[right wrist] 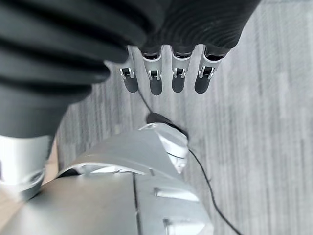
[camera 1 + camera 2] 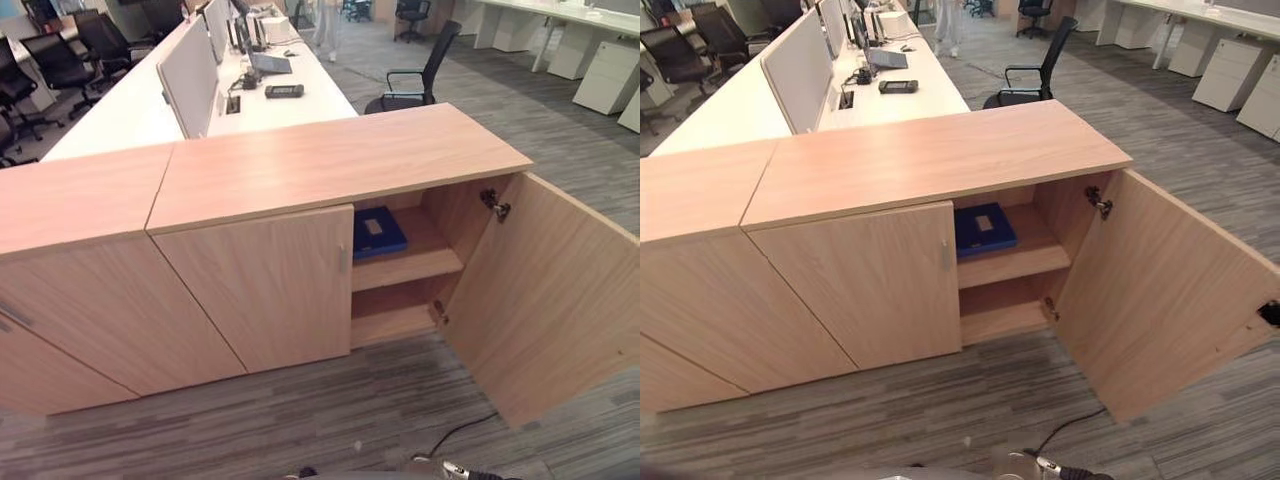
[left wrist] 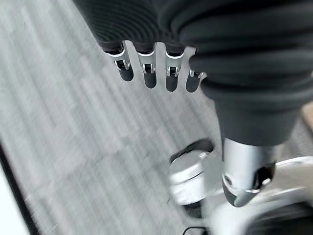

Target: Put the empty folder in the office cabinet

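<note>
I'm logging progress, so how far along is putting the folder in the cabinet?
Placing looks done: the blue folder lies flat on the upper shelf of the office cabinet. Nothing is in hand: the left hand and right hand hang open over the floor. Left, probably: shutting the open cabinet door.

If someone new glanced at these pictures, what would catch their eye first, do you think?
Probably the cabinet with its right door swung wide open, showing two shelves. Next, the blue folder lying flat on the upper shelf, the one strong colour among the wood. Both hands hang over the carpet, left hand and right hand, fingers relaxed and holding nothing.
</note>
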Motion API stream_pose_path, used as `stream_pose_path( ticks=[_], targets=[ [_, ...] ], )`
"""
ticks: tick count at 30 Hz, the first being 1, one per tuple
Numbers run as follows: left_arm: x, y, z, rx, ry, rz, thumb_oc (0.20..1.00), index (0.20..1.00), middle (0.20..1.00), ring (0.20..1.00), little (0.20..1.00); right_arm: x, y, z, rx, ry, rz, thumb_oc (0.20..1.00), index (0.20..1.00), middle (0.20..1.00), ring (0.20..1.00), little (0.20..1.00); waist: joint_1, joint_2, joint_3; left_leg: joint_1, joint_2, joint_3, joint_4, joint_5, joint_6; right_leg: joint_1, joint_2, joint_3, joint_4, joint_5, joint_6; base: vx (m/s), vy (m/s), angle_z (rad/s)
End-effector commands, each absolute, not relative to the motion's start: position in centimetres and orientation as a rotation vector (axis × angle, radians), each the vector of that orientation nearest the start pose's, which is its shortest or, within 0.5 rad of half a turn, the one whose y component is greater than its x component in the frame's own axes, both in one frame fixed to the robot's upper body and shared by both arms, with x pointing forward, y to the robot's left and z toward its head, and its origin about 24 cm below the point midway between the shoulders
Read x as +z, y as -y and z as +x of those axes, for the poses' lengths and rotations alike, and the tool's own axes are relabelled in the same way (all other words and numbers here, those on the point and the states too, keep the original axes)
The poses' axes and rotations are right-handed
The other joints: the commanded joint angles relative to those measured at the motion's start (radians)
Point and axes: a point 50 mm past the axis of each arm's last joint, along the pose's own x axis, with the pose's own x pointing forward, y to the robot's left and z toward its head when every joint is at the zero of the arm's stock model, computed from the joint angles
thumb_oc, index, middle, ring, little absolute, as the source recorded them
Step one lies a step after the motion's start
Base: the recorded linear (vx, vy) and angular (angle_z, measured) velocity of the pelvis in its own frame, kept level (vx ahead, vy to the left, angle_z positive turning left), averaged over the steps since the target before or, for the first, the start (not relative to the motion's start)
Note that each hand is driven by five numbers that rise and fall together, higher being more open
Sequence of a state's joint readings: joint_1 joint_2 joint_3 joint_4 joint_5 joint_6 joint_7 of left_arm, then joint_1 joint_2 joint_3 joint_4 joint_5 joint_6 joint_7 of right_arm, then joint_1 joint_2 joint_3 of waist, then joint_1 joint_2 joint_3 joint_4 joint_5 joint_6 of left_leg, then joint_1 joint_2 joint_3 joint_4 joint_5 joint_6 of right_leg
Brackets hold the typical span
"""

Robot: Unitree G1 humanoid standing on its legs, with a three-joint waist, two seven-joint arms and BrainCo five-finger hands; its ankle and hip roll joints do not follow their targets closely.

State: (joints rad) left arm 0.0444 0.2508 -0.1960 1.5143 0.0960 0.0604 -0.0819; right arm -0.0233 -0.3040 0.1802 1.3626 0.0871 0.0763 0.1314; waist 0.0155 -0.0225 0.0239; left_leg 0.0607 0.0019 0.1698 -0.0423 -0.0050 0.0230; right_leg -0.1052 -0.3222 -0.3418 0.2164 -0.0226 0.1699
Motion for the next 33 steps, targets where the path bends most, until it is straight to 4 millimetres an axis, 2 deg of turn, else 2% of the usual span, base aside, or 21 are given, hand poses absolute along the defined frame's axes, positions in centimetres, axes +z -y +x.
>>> stream_pose_path(
  ticks=[1, 4, 7, 10, 11, 13, 14, 15, 16, 18, 21, 22, 23, 24, 25, 27, 28, 30, 31, 32, 33],
  targets=[
    [-16.7, -25.4, 1.1, -0.063, -1.642, 0.369, 1.000, 1.000, 1.000, 1.000, 1.000, -16.6, 23.8, 6.7, 0.031, -1.399, -0.186, 1.000, 1.000, 1.000, 1.000, 1.000, -0.020, -0.026, -0.013, -0.004, -0.086, -0.011, 0.050, -0.128, 0.035, -0.005, -0.045, 0.016, -0.133, 0.180, 0.012, 0.08, -0.205, -0.54],
    [-16.7, -25.4, 2.3, -0.051, -1.589, 0.380, 1.000, 1.000, 1.000, 1.000, 1.000, -16.8, 23.8, 5.5, -0.016, -1.417, -0.142, 1.000, 1.000, 1.000, 1.000, 1.000, -0.041, -0.036, -0.020, 0.013, -0.067, 0.007, 0.040, -0.130, 0.034, -0.030, -0.009, 0.063, -0.144, 0.196, 0.015, 0.06, -0.197, -0.69],
    [-16.7, -25.0, 4.8, -0.071, -1.495, 0.445, 1.000, 1.000, 1.000, 1.000, 1.000, -16.3, 25.2, 6.3, -0.170, -1.339, -0.083, 1.000, 1.000, 1.000, 1.000, 1.000, -0.078, -0.042, -0.034, 0.025, -0.030, 0.025, 0.034, -0.129, 0.016, -0.023, 0.044, 0.090, -0.168, 0.176, 0.006, 0.07, -0.265, -0.49],
    [-16.7, -24.2, 6.0, -0.097, -1.449, 0.461, 1.000, 1.000, 1.000, 1.000, 1.000, -15.8, 26.6, 7.0, -0.261, -1.291, -0.068, 1.000, 1.000, 1.000, 1.000, 1.000, -0.100, -0.038, -0.044, 0.038, -0.005, 0.040, 0.028, -0.129, 0.006, -0.017, 0.080, 0.107, -0.180, 0.161, 0.000, 0.03, -0.133, -0.26],
    [-16.7, -24.2, 6.0, -0.096, -1.449, 0.461, 1.000, 1.000, 1.000, 1.000, 1.000, -15.8, 26.6, 7.0, -0.261, -1.291, -0.068, 1.000, 1.000, 1.000, 1.000, 1.000, -0.100, -0.040, -0.047, 0.034, -0.007, 0.041, 0.028, -0.126, 0.006, -0.021, 0.078, 0.109, -0.181, 0.163, -0.001, 0.04, -0.105, -0.56],
    [-16.8, -23.5, 6.8, -0.115, -1.411, 0.468, 1.000, 1.000, 1.000, 1.000, 1.000, -14.6, 28.9, 8.7, -0.357, -1.197, -0.077, 1.000, 1.000, 1.000, 1.000, 1.000, -0.116, -0.039, -0.056, 0.045, 0.011, 0.060, 0.021, -0.124, -0.002, -0.018, 0.107, 0.127, -0.196, 0.157, -0.005, 0.03, -0.105, -0.38],
    [-16.7, -23.7, 7.0, -0.099, -1.400, 0.466, 1.000, 1.000, 1.000, 1.000, 1.000, -13.5, 31.6, 8.0, -0.418, -1.176, -0.091, 1.000, 1.000, 1.000, 1.000, 1.000, -0.124, -0.042, -0.057, 0.048, 0.017, 0.068, 0.020, -0.124, -0.006, -0.018, 0.115, 0.132, -0.200, 0.157, -0.004, 0.03, -0.072, -0.15],
    [-16.7, -23.2, 7.6, -0.121, -1.379, 0.486, 1.000, 1.000, 1.000, 1.000, 1.000, -13.0, 32.5, 8.7, -0.475, -1.149, -0.144, 1.000, 1.000, 1.000, 1.000, 1.000, -0.122, -0.039, -0.059, 0.056, 0.022, 0.075, 0.014, -0.126, -0.007, -0.013, 0.122, 0.132, -0.209, 0.154, -0.003, 0.03, -0.054, -0.12],
    [-16.8, -22.7, 7.5, -0.151, -1.384, 0.500, 1.000, 1.000, 1.000, 1.000, 1.000, -13.3, 31.9, 9.1, -0.488, -1.160, -0.130, 1.000, 1.000, 1.000, 1.000, 1.000, -0.117, -0.036, -0.064, 0.059, 0.024, 0.076, 0.012, -0.126, -0.009, -0.009, 0.125, 0.127, -0.215, 0.153, -0.002, 0.06, -0.031, -0.07],
    [-17.0, -22.2, 7.3, -0.182, -1.391, 0.518, 1.000, 1.000, 1.000, 1.000, 1.000, -12.9, 32.5, 9.6, -0.524, -1.159, -0.123, 1.000, 1.000, 1.000, 1.000, 1.000, -0.109, -0.031, -0.073, 0.070, 0.028, 0.077, 0.006, -0.127, -0.011, 0.005, 0.135, 0.117, -0.234, 0.151, -0.004, 0.06, -0.023, -0.14],
    [-17.1, -22.4, 6.4, -0.168, -1.419, 0.499, 1.000, 1.000, 1.000, 1.000, 1.000, -11.3, 34.1, 11.9, -0.509, -1.073, -0.199, 1.000, 1.000, 1.000, 1.000, 1.000, -0.108, -0.033, -0.077, 0.084, 0.034, 0.090, -0.002, -0.124, -0.016, 0.024, 0.150, 0.118, -0.258, 0.155, -0.005, 0.02, -0.015, -0.05],
    [-17.1, -22.4, 6.4, -0.168, -1.419, 0.500, 1.000, 1.000, 1.000, 1.000, 1.000, -11.3, 34.1, 11.9, -0.509, -1.073, -0.199, 1.000, 1.000, 1.000, 1.000, 1.000, -0.108, -0.033, -0.078, 0.083, 0.034, 0.090, -0.002, -0.123, -0.016, 0.023, 0.150, 0.118, -0.258, 0.155, -0.005, 0.00, -0.010, -0.03],
    [-17.1, -22.8, 5.3, -0.145, -1.456, 0.472, 1.000, 1.000, 1.000, 1.000, 1.000, -8.0, 34.9, 16.9, -0.453, -0.852, -0.316, 1.000, 1.000, 1.000, 1.000, 1.000, -0.116, -0.032, -0.075, 0.092, 0.036, 0.101, -0.004, -0.125, -0.018, 0.028, 0.161, 0.130, -0.267, 0.160, -0.007, -0.01, -0.004, -0.12],
    [-17.1, -22.9, 5.3, -0.144, -1.456, 0.473, 1.000, 1.000, 1.000, 1.000, 1.000, -8.1, 34.8, 16.9, -0.453, -0.852, -0.315, 1.000, 1.000, 1.000, 1.000, 1.000, -0.116, -0.035, -0.078, 0.088, 0.034, 0.101, -0.004, -0.122, -0.018, 0.024, 0.159, 0.131, -0.267, 0.162, -0.008, -0.01, -0.007, -0.26],
    [-17.2, -23.0, 4.8, -0.135, -1.471, 0.463, 1.000, 1.000, 1.000, 1.000, 1.000, -6.9, 34.8, 18.3, -0.427, -0.782, -0.355, 1.000, 1.000, 1.000, 1.000, 1.000, -0.118, -0.036, -0.077, 0.090, 0.034, 0.104, -0.006, -0.121, -0.018, 0.024, 0.160, 0.135, -0.269, 0.165, -0.008, 0.00, 0.000, -0.37],
    [-17.2, -22.9, 4.5, -0.128, -1.479, 0.450, 1.000, 1.000, 1.000, 1.000, 1.000, -5.6, 34.6, 19.6, -0.403, -0.705, -0.400, 1.000, 1.000, 1.000, 1.000, 1.000, -0.118, -0.033, -0.075, 0.095, 0.035, 0.105, -0.008, -0.125, -0.018, 0.029, 0.163, 0.136, -0.269, 0.165, -0.008, 0.01, 0.005, -0.22],
    [-17.2, -23.0, 4.6, -0.124, -1.475, 0.445, 1.000, 1.000, 1.000, 1.000, 1.000, -4.1, 35.1, 20.9, -0.407, -0.638, -0.435, 1.000, 1.000, 1.000, 1.000, 1.000, -0.114, -0.033, -0.073, 0.091, 0.032, 0.100, -0.004, -0.126, -0.017, 0.029, 0.164, 0.138, -0.268, 0.164, -0.010, 0.00, 0.000, 0.00],
    [-17.2, -22.9, 4.7, -0.128, -1.469, 0.445, 1.000, 1.000, 1.000, 1.000, 1.000, -3.6, 35.2, 21.3, -0.412, -0.615, -0.444, 1.000, 1.000, 1.000, 1.000, 1.000, -0.113, -0.036, -0.075, 0.084, 0.030, 0.098, -0.004, -0.121, -0.017, 0.025, 0.162, 0.142, -0.268, 0.166, -0.012, -0.02, 0.001, 0.06],
    [-17.2, -23.0, 4.9, -0.133, -1.460, 0.449, 1.000, 1.000, 1.000, 1.000, 1.000, -2.3, 35.6, 22.1, -0.413, -0.565, -0.472, 1.000, 1.000, 1.000, 1.000, 1.000, -0.109, -0.037, -0.073, 0.079, 0.029, 0.091, -0.002, -0.120, -0.016, 0.026, 0.163, 0.146, -0.267, 0.165, -0.014, -0.01, 0.005, 0.06],
    [-17.2, -22.9, 4.9, -0.134, -1.460, 0.449, 1.000, 1.000, 1.000, 1.000, 1.000, -2.3, 35.6, 22.1, -0.413, -0.565, -0.472, 1.000, 1.000, 1.000, 1.000, 1.000, -0.110, -0.037, -0.073, 0.079, 0.029, 0.090, -0.001, -0.121, -0.016, 0.026, 0.162, 0.146, -0.267, 0.165, -0.014, -0.01, 0.009, 0.08],
    [-17.2, -23.0, 5.0, -0.137, -1.457, 0.451, 1.000, 1.000, 1.000, 1.000, 1.000, -1.5, 35.9, 22.5, -0.413, -0.535, -0.491, 1.000, 1.000, 1.000, 1.000, 1.000, -0.108, -0.037, -0.070, 0.080, 0.027, 0.086, -0.002, -0.121, -0.016, 0.030, 0.163, 0.148, -0.268, 0.165, -0.015, 0.01, 0.008, 0.07]
  ],
)
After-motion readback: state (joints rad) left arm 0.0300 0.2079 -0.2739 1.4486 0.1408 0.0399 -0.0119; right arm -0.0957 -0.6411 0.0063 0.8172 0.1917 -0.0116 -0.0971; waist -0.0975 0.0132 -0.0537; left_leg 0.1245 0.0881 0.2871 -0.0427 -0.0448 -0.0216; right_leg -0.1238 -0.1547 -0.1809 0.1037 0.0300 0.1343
